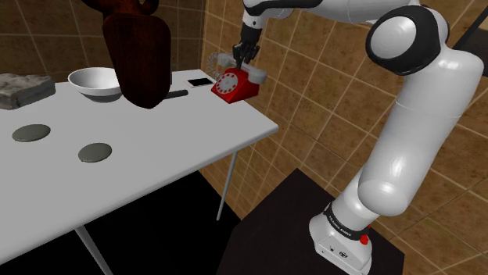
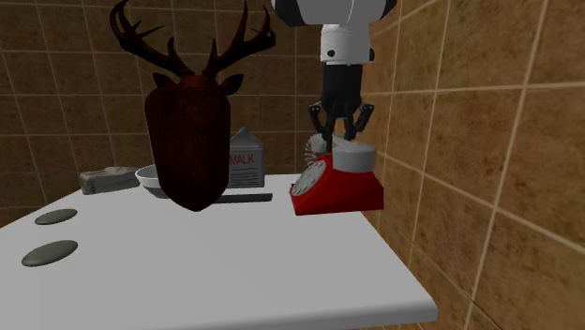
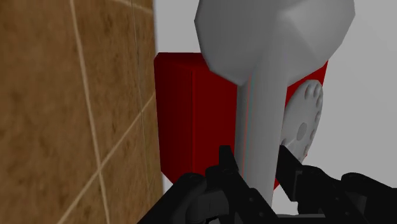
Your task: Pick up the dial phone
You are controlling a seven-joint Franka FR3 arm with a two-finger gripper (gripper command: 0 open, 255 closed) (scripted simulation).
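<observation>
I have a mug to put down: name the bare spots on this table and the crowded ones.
Free: the wide white stretch of table from the two grey discs to the near corner, in front of the antler plaque. Crowded: the far edge, with bowl, milk carton and dial phone under the end effector.

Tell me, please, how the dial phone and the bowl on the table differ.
The dial phone is red with a grey handset; the bowl is white. The phone sits at a corner of the table by the tiled wall; the bowl, beside the antler trophy. The gripper clasps the phone's handset, not the bowl. Both rest on it.
</observation>
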